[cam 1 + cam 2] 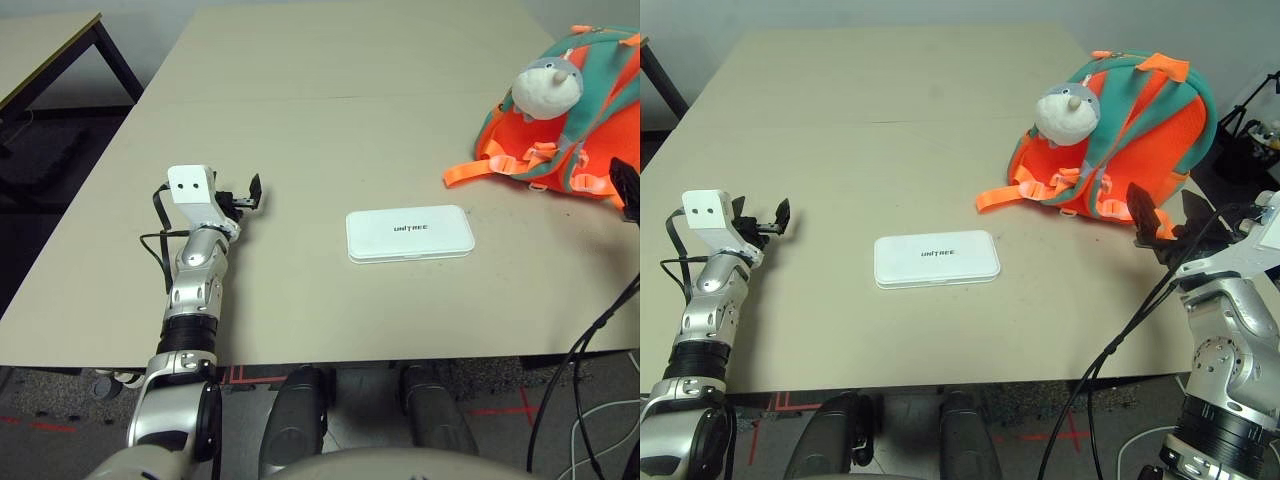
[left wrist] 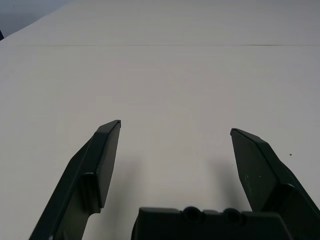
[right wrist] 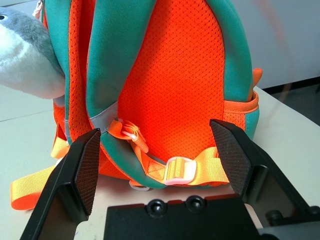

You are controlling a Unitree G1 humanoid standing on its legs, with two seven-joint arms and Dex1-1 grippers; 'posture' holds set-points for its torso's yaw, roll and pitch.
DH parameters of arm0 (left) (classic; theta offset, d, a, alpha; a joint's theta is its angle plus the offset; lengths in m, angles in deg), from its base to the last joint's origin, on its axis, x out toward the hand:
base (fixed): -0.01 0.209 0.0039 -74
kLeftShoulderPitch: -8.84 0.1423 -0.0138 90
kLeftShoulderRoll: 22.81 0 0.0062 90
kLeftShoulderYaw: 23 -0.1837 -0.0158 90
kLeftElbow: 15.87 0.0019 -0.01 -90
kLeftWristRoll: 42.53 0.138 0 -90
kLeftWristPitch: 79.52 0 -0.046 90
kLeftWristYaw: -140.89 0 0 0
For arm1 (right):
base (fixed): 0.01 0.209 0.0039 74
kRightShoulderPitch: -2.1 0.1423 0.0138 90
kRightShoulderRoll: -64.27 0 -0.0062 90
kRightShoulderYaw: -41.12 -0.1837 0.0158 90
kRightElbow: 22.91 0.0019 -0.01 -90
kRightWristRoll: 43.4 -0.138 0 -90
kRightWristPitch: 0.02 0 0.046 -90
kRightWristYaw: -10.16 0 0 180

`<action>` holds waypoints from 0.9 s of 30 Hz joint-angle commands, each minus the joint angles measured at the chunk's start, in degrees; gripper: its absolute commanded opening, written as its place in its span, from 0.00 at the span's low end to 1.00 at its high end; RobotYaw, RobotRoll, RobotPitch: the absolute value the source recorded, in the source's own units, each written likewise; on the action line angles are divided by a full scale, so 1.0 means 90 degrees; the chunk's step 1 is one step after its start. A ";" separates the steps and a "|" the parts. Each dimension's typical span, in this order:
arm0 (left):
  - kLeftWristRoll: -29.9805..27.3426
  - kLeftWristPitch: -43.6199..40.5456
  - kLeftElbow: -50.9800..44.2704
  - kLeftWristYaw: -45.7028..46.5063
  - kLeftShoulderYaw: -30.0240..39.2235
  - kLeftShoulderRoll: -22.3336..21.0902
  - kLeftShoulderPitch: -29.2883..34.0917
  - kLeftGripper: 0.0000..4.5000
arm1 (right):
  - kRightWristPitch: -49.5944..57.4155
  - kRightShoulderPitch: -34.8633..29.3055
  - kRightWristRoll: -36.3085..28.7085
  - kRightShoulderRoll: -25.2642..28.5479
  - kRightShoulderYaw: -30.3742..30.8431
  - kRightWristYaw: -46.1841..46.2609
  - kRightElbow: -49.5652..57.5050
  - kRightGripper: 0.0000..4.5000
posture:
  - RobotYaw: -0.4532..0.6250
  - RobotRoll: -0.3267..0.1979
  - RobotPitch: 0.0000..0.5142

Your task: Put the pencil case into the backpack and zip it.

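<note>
The white pencil case (image 1: 936, 260) with dark UNITREE lettering lies flat near the table's front middle. The orange and teal backpack (image 1: 1140, 130) stands at the right rear, strap side facing me, a grey-white plush toy (image 1: 1068, 113) on it. My right gripper (image 1: 1168, 215) hovers open just in front of the backpack's lower edge; in the right wrist view its fingers (image 3: 85, 170) frame the orange back panel (image 3: 175, 90) and buckles. My left gripper (image 1: 245, 196) is open over bare table, well to the left of the case, nothing between its fingers (image 2: 102, 160).
The beige table (image 1: 330, 90) stretches far behind the case. An orange strap (image 1: 998, 198) trails from the backpack toward the case. A second table (image 1: 45, 50) stands at the far left. Black cables (image 1: 1120, 340) hang from my right arm.
</note>
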 commanded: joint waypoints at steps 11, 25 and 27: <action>-0.1656 -0.2711 -0.1656 -0.1538 -0.0070 -0.0411 -0.0325 1.00 | 0.3574 -0.0210 -0.2706 0.1448 -0.0440 -0.0342 0.0918 0.99 | 0.40 0.62 0.27; -0.5156 -0.8824 -0.1959 -0.2561 0.0390 -0.1137 -0.0884 1.00 | 0.4278 0.0877 -0.1789 0.1394 0.2044 -0.0092 0.0706 0.33 | 0.44 0.62 0.20; -0.5108 -0.8906 -0.1808 -0.2465 0.0370 -0.0942 -0.0842 1.00 | 0.4281 0.0991 -0.1568 0.1318 0.2311 -0.0054 0.0685 0.17 | 0.43 0.62 0.20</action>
